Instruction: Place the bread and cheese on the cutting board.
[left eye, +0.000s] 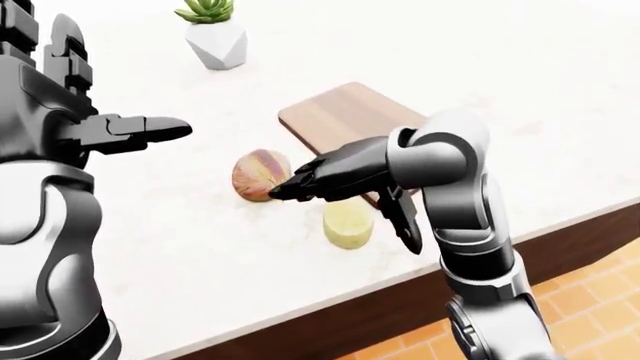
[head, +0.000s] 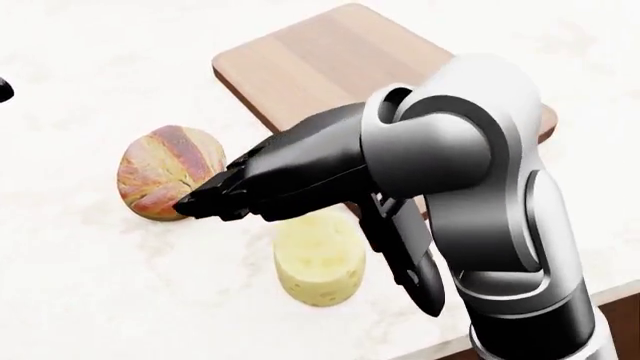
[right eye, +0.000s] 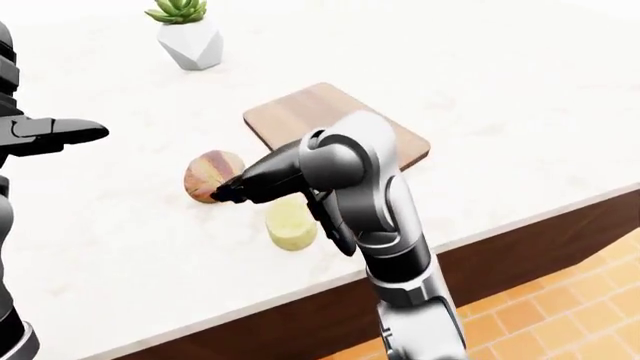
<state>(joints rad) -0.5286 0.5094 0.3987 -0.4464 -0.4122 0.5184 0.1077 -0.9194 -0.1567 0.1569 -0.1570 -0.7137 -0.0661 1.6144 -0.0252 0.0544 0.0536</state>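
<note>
**Marble table: right hand at bread, nothing yet on board**

Left-eye view. The pale marble table (left eye: 180, 247) carries a wooden cutting board (left eye: 340, 112), bare on the part that shows. The bread (left eye: 258, 174), a rounded brown-and-pink loaf, lies on the table just left of the board's lower edge. The cheese (left eye: 347, 224), a pale yellow cylinder, stands below and right of the bread, apart from it. The right hand (left eye: 300, 182) reaches leftward, its dark fingertips against the bread's right side; fingers extended together, one hanging down past the cheese, none closed round anything. The left hand (left eye: 120, 131) hovers at the upper left, well clear of the items, fingers spread wide. A potted succulent (left eye: 213, 34) stands at the top.

Head view. Fingertips (head: 200, 204) meet the bread's lower right edge. The cheese sits under the fingers, its top partly hidden.

Right-eye view. Same arrangement; brown table edge and orange tiled floor (right eye: 560, 300) show at lower right.
</note>
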